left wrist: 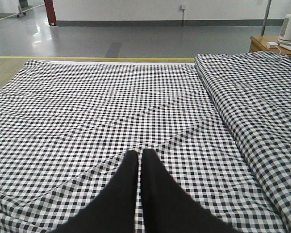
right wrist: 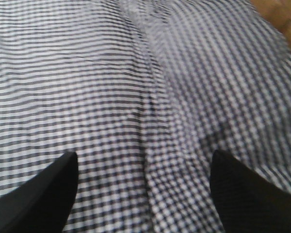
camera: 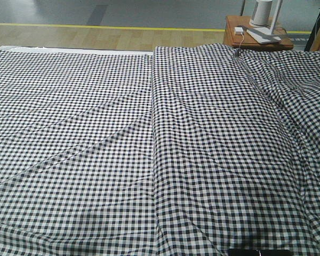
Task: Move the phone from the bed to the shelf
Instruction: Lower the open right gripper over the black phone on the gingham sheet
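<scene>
Task looks barely started to us: nothing is gripped and nothing has been placed. The left gripper (left wrist: 138,158) has its two dark fingers pressed together with no gap and nothing between them, held nearly level at the near side of the bed (camera: 96,133), facing out across it. The right gripper (right wrist: 144,158) has its fingers spread wide apart and empty, pointing down at the checked sheet near a crease; that view is blurred. We cannot confirm where the phone is. The only candidate is a dark sliver (camera: 258,252) at the very bottom edge of the front view, lying on the right half of the bed, but it is cut off by the frame, so we cannot tell if it is the phone. Neither wrist view shows it. The shelf is in no view. Everything is left to do, as we judge it: find and grasp the phone, lift it, carry it to the shelf, release. Counts: one bed with one seam down the middle, two grippers, zero confirmed phones, zero shelves, and one bedside table (camera: 232,26) beyond the far right corner, carrying one white cylinder (camera: 261,12), one small white block (camera: 239,30) and one flat pale item (camera: 264,35).
</scene>
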